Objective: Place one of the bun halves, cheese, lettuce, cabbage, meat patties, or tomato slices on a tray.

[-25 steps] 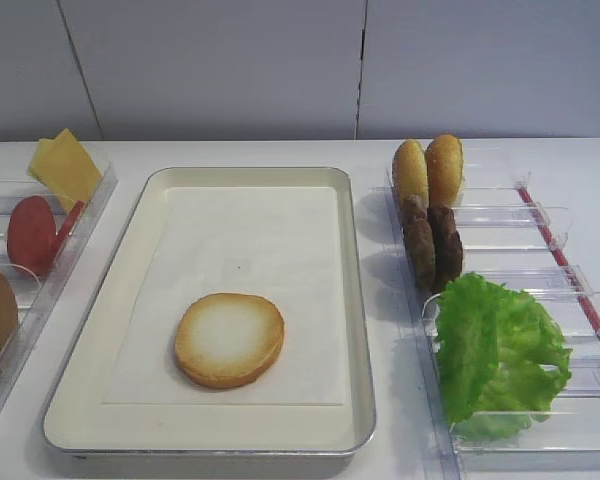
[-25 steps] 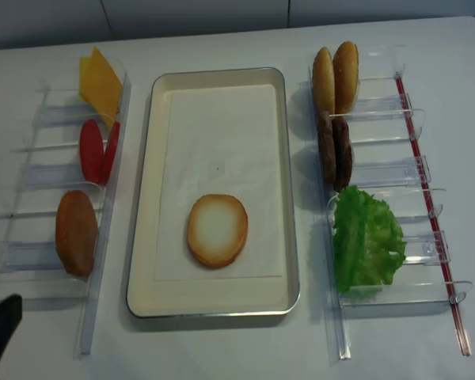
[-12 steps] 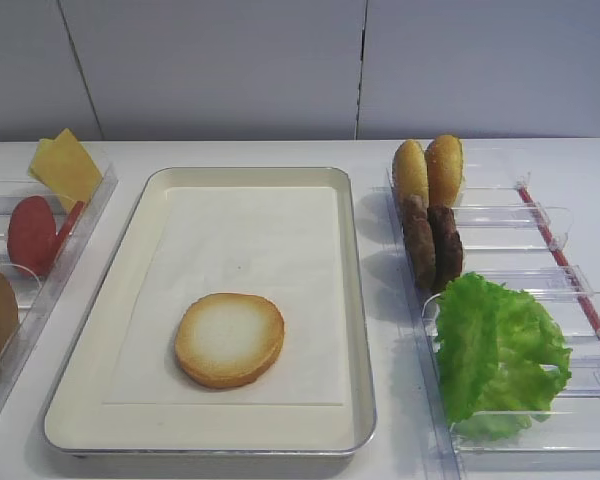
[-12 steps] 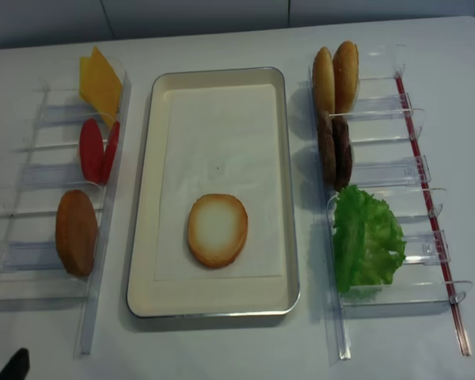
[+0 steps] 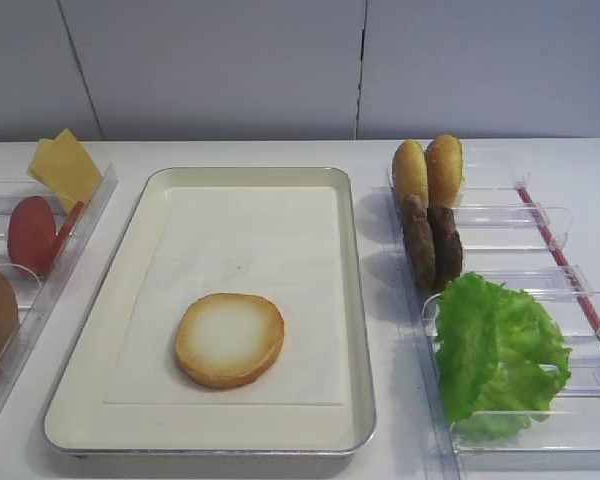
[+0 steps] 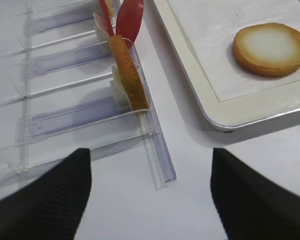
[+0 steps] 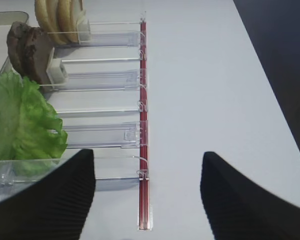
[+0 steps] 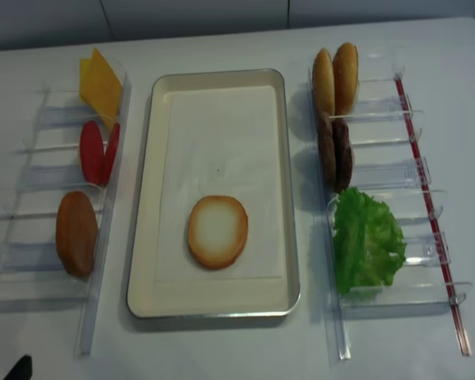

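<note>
While both grippers' jaws stand apart holding nothing, bun half (image 5: pixel 229 339) lies flat on tray (image 5: pixel 358 330), white table (image 5: pixel 280 150), grey wall panels (image 5: pixel 280 60) behind.

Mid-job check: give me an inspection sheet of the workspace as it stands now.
Surface: white table.
Job's things: bun half flat on tray liner; cheese, tomato slices, brown bun in left holder; upright buns, meat patties, lettuce in right holder.
Clutter: nothing seen.
Claws: left claw open, empty; right claw open, empty.
Cables: nothing seen.
Surroundings: pale wall panels.
</note>
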Robot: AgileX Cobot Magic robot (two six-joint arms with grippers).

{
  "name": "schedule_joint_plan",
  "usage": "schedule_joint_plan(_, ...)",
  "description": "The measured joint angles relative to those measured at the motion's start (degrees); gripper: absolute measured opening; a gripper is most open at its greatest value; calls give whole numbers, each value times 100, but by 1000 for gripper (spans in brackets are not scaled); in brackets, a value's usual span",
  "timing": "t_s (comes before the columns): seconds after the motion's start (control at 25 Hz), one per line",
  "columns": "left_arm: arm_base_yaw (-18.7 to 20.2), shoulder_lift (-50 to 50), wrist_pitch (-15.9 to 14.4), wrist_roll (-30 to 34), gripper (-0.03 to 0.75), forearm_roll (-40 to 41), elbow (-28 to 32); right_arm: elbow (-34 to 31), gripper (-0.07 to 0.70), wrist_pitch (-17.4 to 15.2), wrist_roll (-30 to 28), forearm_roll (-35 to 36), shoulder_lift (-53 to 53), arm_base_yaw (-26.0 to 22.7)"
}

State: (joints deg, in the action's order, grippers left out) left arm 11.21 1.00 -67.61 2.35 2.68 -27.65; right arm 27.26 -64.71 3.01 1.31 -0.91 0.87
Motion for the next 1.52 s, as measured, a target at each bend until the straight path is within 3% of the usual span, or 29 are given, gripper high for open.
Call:
schedule_joint_plan(0.48,-42,9,0,-10,503,0,0,0,479,0,0,0,0,0)
schedule_joint_plan(1.04,-1073,9,0,-17,492,0,0,0,479,0,14,0,0,0)
schedule_joint_plan(1.52,-1082,9,0,-17,492,0,0,0,479,0,14,0,0,0)
